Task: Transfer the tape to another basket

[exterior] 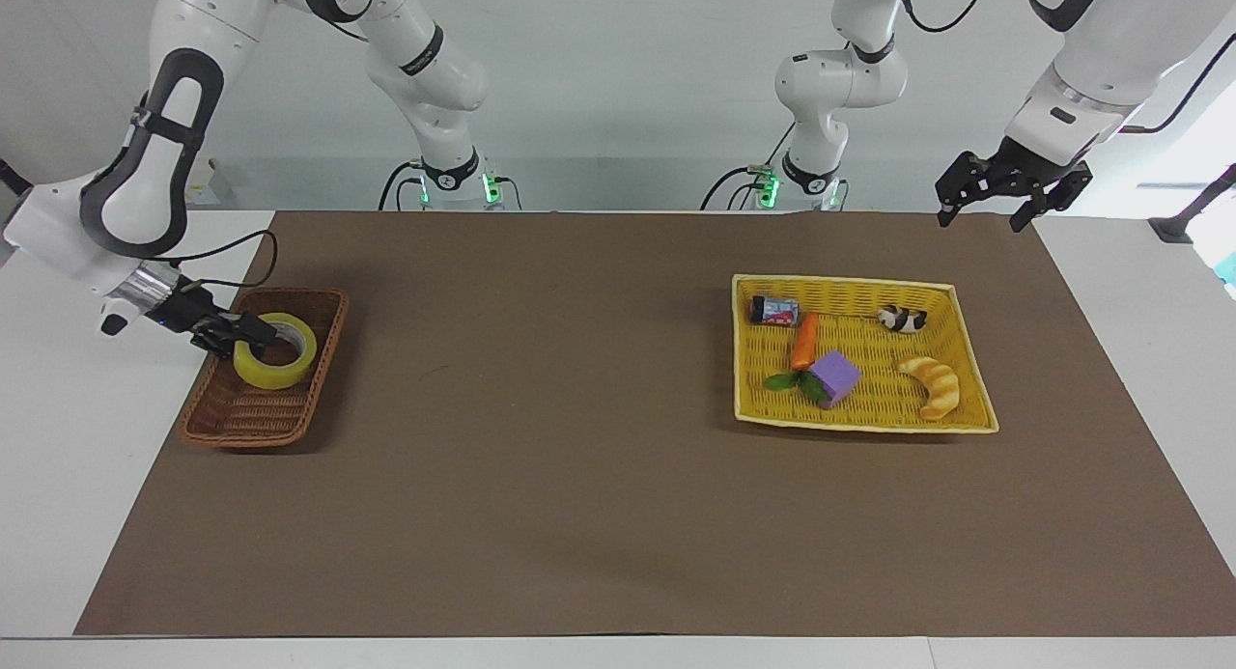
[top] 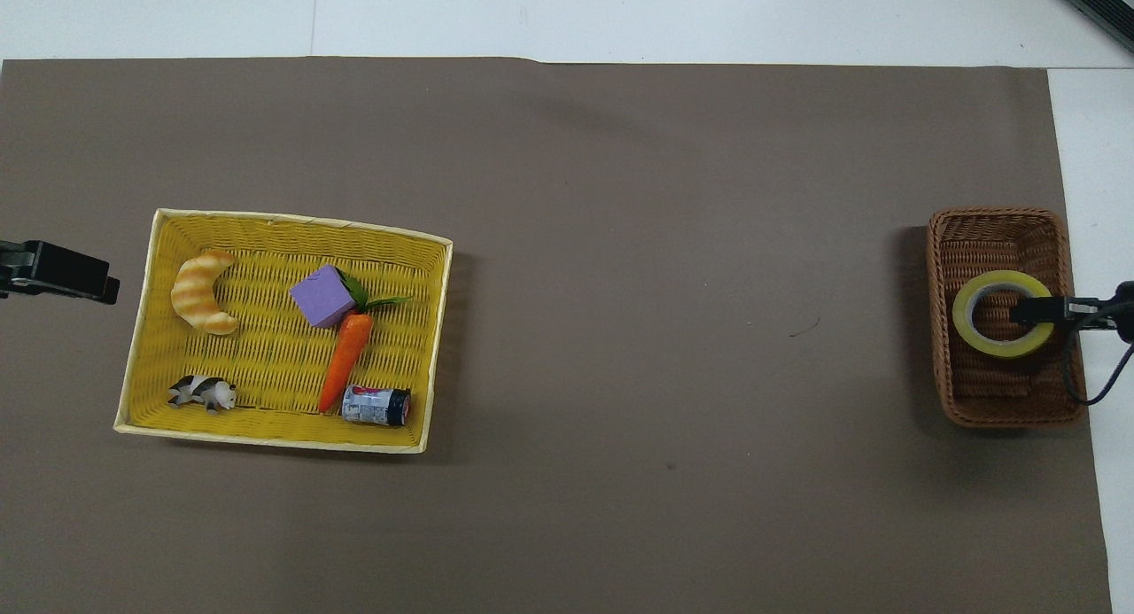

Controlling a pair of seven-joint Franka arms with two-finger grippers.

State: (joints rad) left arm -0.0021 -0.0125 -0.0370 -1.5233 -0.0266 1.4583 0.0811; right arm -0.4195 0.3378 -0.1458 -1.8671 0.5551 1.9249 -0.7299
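Observation:
The yellow tape (exterior: 281, 370) lies flat in the brown wicker basket (exterior: 253, 420) at the right arm's end of the table. My right gripper (exterior: 255, 334) reaches in low from the table's edge. It is just opening on the roll's wall, with one finger inside the core. In the overhead view the tape (top: 962, 318) sits in the middle of the basket (top: 992, 233), and the right gripper (top: 1028, 312) comes in over the rim. My left gripper (exterior: 983, 215) is open and empty in the air. It waits over the table's edge beside the yellow tray, and also shows in the overhead view (top: 104, 288).
A flat yellow woven tray (exterior: 850, 284) at the left arm's end holds a purple cube (exterior: 835, 376), a carrot (exterior: 804, 342), a croissant (exterior: 932, 384), a small can (exterior: 775, 310) and a black-and-white toy animal (exterior: 902, 318). Brown mat covers the table.

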